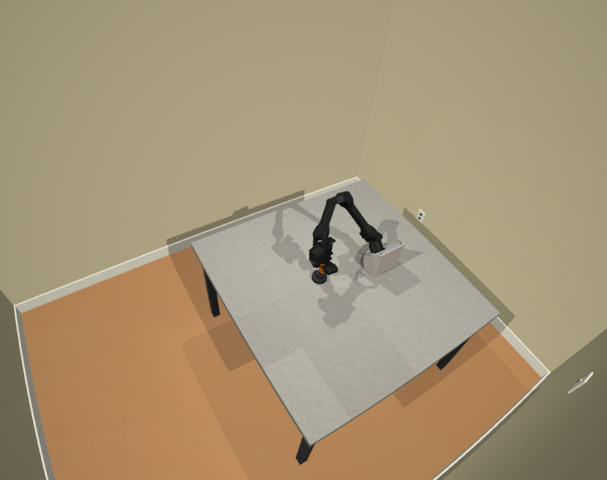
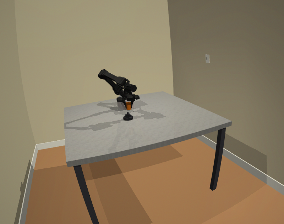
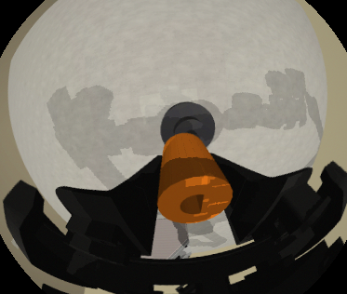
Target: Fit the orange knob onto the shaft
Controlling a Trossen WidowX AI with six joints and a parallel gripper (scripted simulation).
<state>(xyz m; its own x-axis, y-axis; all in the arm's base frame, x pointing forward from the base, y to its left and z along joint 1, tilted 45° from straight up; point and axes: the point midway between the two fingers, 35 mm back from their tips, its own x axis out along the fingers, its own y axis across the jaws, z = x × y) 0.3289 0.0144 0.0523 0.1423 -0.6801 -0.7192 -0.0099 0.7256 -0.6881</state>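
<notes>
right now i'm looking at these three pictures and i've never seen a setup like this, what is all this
It's one black robot arm on a grey table. The top picture looks down from high up, the exterior one from the side, and the wrist one from the arm's own end. Its two-fingered gripper holds an orange knob above the table. A dark round pedestal with a short shaft stands on the table.

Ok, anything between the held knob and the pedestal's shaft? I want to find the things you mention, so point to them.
Nothing solid: the exterior view shows just a gap between the orange knob (image 2: 128, 106) (image 3: 194, 169) (image 1: 321, 269) and the shaft (image 2: 127, 113).
</notes>
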